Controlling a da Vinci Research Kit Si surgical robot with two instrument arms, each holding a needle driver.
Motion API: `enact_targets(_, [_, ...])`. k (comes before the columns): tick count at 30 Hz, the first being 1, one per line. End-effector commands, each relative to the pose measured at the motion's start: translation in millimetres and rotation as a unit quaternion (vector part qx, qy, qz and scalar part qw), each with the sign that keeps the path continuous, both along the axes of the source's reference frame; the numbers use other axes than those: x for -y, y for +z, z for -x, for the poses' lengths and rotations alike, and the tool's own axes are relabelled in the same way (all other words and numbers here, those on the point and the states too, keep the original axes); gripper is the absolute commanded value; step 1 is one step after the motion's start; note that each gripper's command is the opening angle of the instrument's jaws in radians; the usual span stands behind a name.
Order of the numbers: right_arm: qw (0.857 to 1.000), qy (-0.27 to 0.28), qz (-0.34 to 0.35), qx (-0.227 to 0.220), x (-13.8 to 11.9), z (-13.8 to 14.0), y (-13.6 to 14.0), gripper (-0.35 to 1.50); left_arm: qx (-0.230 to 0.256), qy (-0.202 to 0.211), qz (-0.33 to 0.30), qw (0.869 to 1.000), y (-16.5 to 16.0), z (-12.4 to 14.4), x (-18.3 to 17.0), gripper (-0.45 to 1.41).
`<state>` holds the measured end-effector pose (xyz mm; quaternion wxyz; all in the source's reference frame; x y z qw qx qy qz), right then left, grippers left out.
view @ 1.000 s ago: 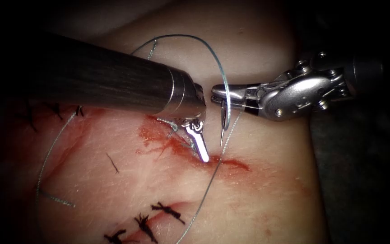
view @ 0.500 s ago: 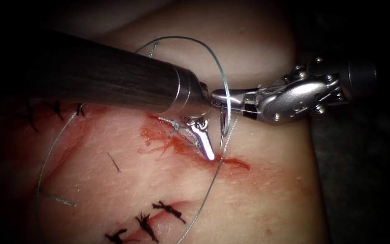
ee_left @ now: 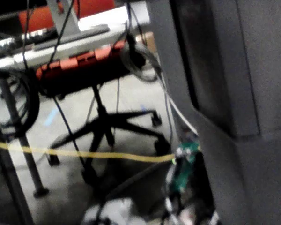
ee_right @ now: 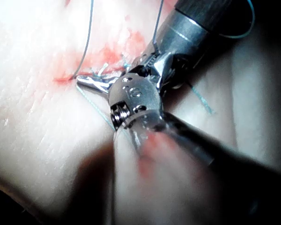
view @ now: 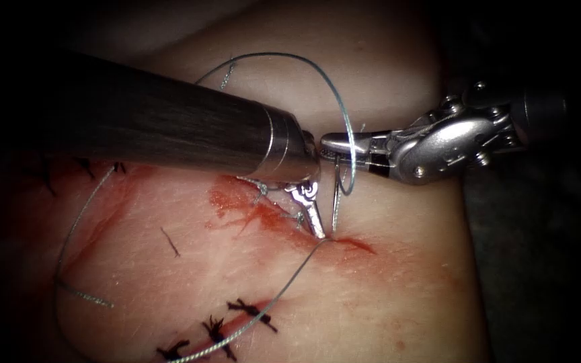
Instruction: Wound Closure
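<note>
1. Endoscope view: the landmark is the cut (view: pixel 290 218), a red line across the tissue (view: pixel 384 296). The right tool (view: pixel 336 143), above the cut's right end, has its jaws closed on the needle (view: pixel 335 198) near its upper end. The needle hangs steeply, with its tip touching the tissue at the cut; how deep it sits is unclear. The left tool (view: pixel 314 218) points down at the cut just left of the needle tip, jaws together; whether it pinches the tissue edge cannot be told. The thread (view: pixel 284 289) arcs above both tools and trails away from the cut toward the dark older stitches (view: pixel 250 312).

2. Left wrist view: a chair (ee_left: pixel 103 117) and a yellow cable (ee_left: pixel 84 153), away from the tissue.

3. Right wrist view: a tool's tip (ee_right: pixel 91 83) rests at the cut's red fluid (ee_right: pixel 107 54), thread beside it.

4. Judgement: a good bite needs the grip firm, the tip square to the edge, and the loop clear of the jaws.
</note>
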<state>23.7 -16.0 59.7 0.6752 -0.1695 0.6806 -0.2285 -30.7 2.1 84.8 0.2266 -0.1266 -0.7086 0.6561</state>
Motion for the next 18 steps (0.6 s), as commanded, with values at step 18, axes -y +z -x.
enact_targets(18, [0.999,-0.009,-0.030,0.002,0.6,-1.5,2.7,-0.35,0.059,-0.025,-0.099,0.993,-0.5,0.6,1.0,-0.45])
